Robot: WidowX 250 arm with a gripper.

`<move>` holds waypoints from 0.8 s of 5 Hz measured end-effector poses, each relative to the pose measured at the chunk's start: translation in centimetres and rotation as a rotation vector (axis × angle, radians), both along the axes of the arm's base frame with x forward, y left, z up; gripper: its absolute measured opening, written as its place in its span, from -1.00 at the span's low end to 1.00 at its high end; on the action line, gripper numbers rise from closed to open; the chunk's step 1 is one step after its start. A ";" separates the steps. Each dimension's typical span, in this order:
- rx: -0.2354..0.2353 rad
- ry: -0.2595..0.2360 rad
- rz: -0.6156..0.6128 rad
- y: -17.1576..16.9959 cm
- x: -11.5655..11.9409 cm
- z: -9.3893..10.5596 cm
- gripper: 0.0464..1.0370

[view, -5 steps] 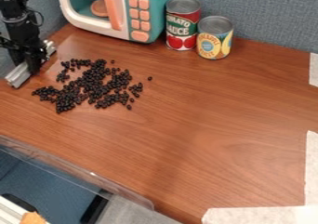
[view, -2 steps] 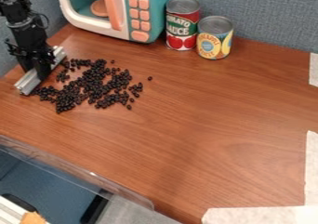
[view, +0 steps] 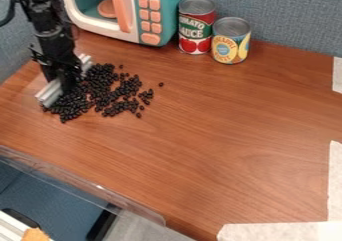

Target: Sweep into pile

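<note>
- Near edge, left: clear plastic rim (view: 100,188) along the worktop (view: 220,135); pale tape (view: 280,231) at the near right corner.
- Left part of worktop: loose patch of black beads (view: 110,92). Irregular, no single heading; dense on the left, ragged on the right, one stray bead (view: 161,84) just apart.
- Pale metal bar (view: 49,93) at the patch's left side. Long axis runs slantwise, near left end to far right end; broad side toward the beads.
- Pincer (view: 66,81) above the bar, closed on it around the middle.
- Change: bar and pincer have shifted right, from just outside the patch into its left margin. Leftmost beads pushed inward; right side unchanged.
- Meaning, my judgement: sweep under way, left side tightening. Scattered right side probably needs a push back the other way. Beads could slip round the bar's ends.
- Far side: two cans (view: 196,27) (view: 231,42), toy microwave (view: 160,17) left of them, all clear of the beads.
</note>
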State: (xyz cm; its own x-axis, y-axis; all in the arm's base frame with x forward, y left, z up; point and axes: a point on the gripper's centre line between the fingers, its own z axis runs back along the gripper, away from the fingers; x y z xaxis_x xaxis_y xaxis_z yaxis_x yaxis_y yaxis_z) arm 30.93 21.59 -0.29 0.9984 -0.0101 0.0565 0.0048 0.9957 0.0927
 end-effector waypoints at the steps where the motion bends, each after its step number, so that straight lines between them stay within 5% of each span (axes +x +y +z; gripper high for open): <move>1: 0.021 0.004 -0.019 -2.7 0.0 -0.2 -0.33; 4: 0.001 0.015 -0.046 -8.5 -0.3 -0.2 -0.33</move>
State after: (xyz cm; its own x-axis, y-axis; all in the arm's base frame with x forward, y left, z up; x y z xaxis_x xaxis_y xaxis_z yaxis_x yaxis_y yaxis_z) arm 30.66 13.14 -0.44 0.9976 -0.0559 0.0412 0.0519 0.9943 0.0928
